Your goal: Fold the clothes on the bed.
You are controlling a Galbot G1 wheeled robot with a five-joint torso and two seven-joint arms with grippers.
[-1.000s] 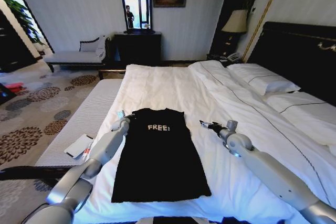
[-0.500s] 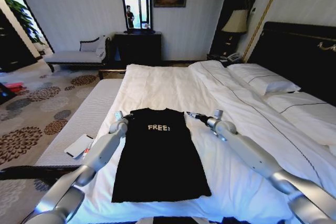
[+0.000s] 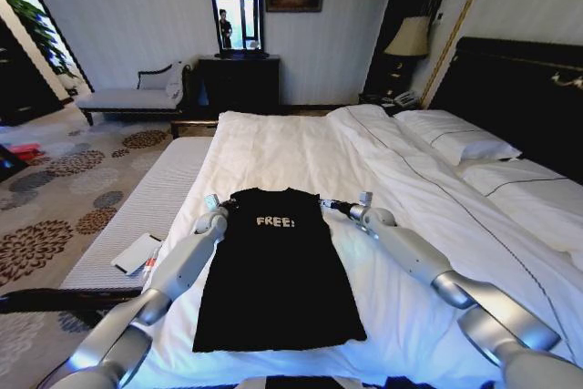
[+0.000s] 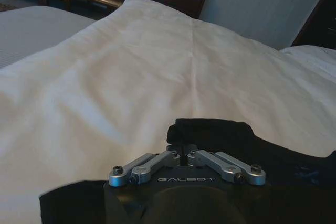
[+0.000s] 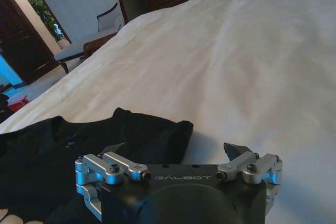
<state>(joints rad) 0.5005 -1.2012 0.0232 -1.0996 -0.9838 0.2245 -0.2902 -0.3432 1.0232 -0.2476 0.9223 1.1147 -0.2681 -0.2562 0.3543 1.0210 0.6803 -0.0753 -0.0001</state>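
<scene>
Lying flat — T-shirt (image 3: 273, 266) shoulders touching left claw (image 3: 219, 204) and right claw (image 3: 324, 203).

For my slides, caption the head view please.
Both grippers, left and right, reach the shoulders of the black T-shirt lying flat on the bed.

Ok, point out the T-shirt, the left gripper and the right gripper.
T-shirt (image 3: 273, 271): head view, middle of the black front, below the lettering.
Left gripper (image 3: 216, 204): head view, tip at the shirt's left shoulder.
Right gripper (image 3: 330, 204): head view, tip at the shirt's right shoulder.
</scene>
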